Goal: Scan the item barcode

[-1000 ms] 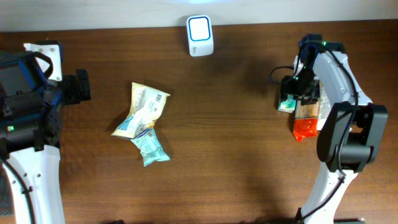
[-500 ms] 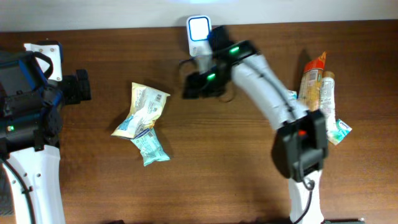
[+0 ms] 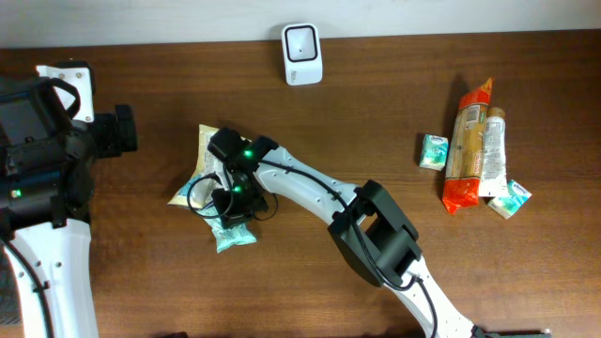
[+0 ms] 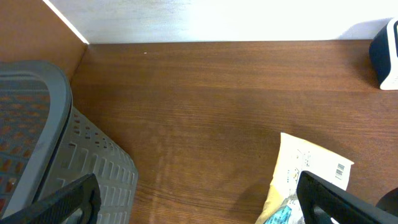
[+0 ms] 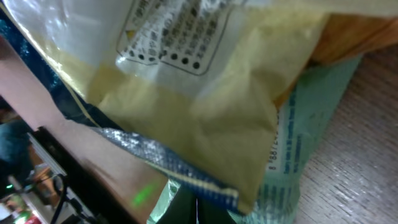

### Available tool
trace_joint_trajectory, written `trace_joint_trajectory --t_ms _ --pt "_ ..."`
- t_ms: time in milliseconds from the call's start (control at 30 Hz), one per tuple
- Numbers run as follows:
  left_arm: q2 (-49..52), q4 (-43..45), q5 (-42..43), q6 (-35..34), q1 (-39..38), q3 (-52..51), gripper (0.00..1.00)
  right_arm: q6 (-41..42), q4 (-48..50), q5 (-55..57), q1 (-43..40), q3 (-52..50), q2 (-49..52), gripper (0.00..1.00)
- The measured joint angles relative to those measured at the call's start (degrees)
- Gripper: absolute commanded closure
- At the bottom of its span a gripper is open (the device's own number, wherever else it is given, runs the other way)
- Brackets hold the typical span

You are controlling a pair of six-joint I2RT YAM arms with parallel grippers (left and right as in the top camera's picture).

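Observation:
A yellow snack packet (image 3: 218, 150) lies left of centre, and a teal packet (image 3: 230, 228) lies partly under its lower end. My right gripper (image 3: 232, 195) is down where the two meet. In the right wrist view the yellow packet (image 5: 199, 93) fills the frame, with the teal packet (image 5: 311, 143) under it. The right gripper (image 5: 199, 202) is shut, and the yellow packet's blue-and-silver seam lies across its tips. The white scanner (image 3: 302, 41) stands at the back edge. My left gripper (image 3: 122, 130) is open at the far left, holding nothing.
Several more packets lie at the right: a small green one (image 3: 433, 150), an orange one (image 3: 467, 141), a beige one (image 3: 492, 150). A grey perforated basket (image 4: 56, 149) stands at the left of the left wrist view. The scanner (image 4: 387, 56) shows at that view's right edge.
My right arm has swung from the packets at the right, past the scanner, down onto the yellow and teal packets, and its gripper has closed. The left arm has not moved.

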Motion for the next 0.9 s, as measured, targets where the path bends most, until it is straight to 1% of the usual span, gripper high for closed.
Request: trace_joint_trajectory --t_ms 100,267,333,400,467,500,533,567,600,633,667,700,767,833,867,900 --pt "0.00 0.00 0.00 0.02 0.00 0.00 0.01 0.15 -5.07 -0.33 -0.92 0.02 0.09 0.95" --pt "0.00 0.02 0.00 0.00 0.00 0.00 0.01 -4.02 -13.68 1.44 -5.33 0.07 0.09 0.87" --pt "0.00 0.02 0.00 0.02 0.00 0.00 0.01 -6.49 -15.10 2.40 -7.96 0.24 0.09 0.85" --pt "0.00 0.00 0.00 0.00 0.00 0.00 0.01 -10.82 -17.18 6.32 -11.65 1.73 0.20 0.80" --pt "0.00 0.00 0.00 0.00 0.00 0.00 0.01 -16.24 -20.55 10.75 -15.47 5.53 0.85 0.75" --pt "0.00 0.00 0.00 0.02 0.00 0.00 0.01 -17.94 -21.68 12.20 -16.68 8.00 1.27 0.71" --pt "0.00 0.02 0.00 0.02 0.00 0.00 0.01 -18.88 -23.30 13.22 -17.57 10.56 1.49 0.69" --pt "0.00 0.00 0.00 0.02 0.00 0.00 0.01 -19.82 -24.79 13.92 -18.10 13.25 1.49 0.65" --pt "0.00 0.00 0.00 0.00 0.00 0.00 0.01 -20.59 -26.45 14.56 -18.12 15.82 1.49 0.54" --pt "0.00 0.00 0.00 0.02 0.00 0.00 0.01 -20.96 -27.45 14.75 -18.03 16.90 1.49 0.37" --pt "0.00 0.04 0.00 0.00 0.00 0.00 0.01 -19.93 -30.47 14.93 -17.92 17.35 1.49 0.25" --pt "0.00 0.02 0.00 0.02 0.00 0.00 0.01 -19.10 -32.87 15.10 -17.94 17.31 1.49 0.20" --pt "0.00 0.00 0.00 0.02 0.00 0.00 0.01 -17.86 -34.77 15.15 -18.32 16.76 1.49 0.20" --pt "0.00 0.00 0.00 0.02 0.00 0.00 0.01 -16.74 -34.82 14.19 -20.06 13.07 1.53 0.21" --pt "0.00 0.00 0.00 0.02 0.00 0.00 0.01 -16.74 -34.93 13.35 -20.76 11.96 1.53 0.25" --pt "0.00 0.04 0.00 0.02 0.00 0.00 0.01 -17.11 -34.86 11.21 -22.62 8.94 1.53 0.34"
